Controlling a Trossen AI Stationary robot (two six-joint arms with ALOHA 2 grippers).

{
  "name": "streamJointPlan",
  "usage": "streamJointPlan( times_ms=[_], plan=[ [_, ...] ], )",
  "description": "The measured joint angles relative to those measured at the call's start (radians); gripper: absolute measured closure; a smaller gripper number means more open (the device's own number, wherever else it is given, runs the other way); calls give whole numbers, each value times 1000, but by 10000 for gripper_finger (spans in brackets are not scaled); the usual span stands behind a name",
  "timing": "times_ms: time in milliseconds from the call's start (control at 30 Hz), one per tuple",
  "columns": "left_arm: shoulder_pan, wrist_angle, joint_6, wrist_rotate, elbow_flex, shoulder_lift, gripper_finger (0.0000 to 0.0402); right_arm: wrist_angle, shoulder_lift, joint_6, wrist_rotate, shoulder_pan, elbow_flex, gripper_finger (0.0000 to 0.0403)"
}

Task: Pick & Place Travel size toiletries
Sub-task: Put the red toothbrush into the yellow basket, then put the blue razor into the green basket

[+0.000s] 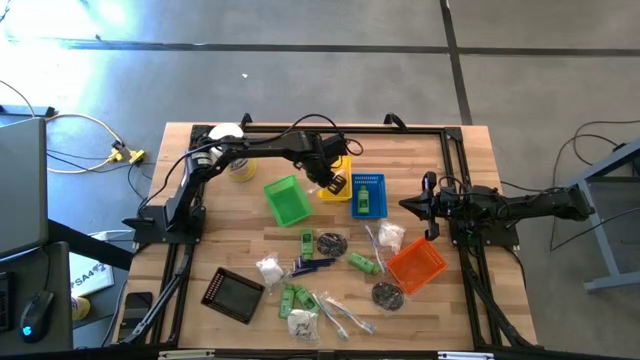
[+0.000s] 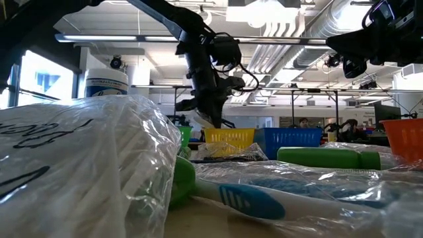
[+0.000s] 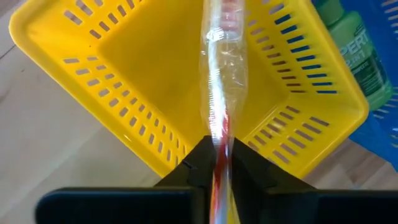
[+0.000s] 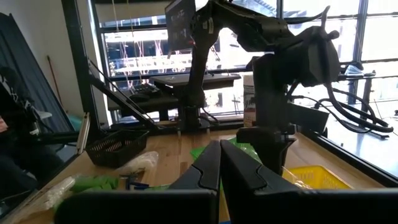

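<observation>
Item in hand: a wrapped toothbrush (image 3: 219, 93), a thin stick with red showing inside a clear crinkled sleeve, running up the centre of the left wrist view over the yellow basket (image 3: 124, 81).
How it will handle: my judgement is very light and fairly stiff along its length, but the plastic wrap looks slick and loose, so it can slide or twist between the fingers. Not fragile.
Where to hold: best near one end of the handle, across the narrow width, as it is pinched here, so the free end hangs down into the basket.
Left tool (image 3: 217, 167): its jaws are nearly together, with only the thin wrapped handle between them; they look to be just loosening. It sits above the yellow basket (image 1: 336, 187), upper centre of the high view.
Right tool (image 4: 219, 163): fingers pressed together with nothing between them, waiting at the centre right of the high view (image 1: 410, 205), above the desk (image 1: 470, 160).
Neighbours: a green bottle (image 3: 359, 50) lies in the blue basket (image 3: 382, 134) at the upper right of the left wrist view.
Other toiletries: green bottles, white packets and more wrapped brushes lie scattered across the lower centre of the desk, near the orange basket (image 1: 416, 265).
Risk: the sleeve may cling to a finger on release.
</observation>
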Motion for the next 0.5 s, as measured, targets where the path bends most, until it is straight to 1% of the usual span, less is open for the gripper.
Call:
streamJointPlan(
  times_ms=[300, 500],
  plan=[
    [0, -6, 21, -1, 0, 0, 274, 0, 0, 0, 0, 0, 0, 400],
    [0, -5, 23, -2, 0, -1, 239, 0, 0, 1, 0, 0, 0, 400]
  ],
)
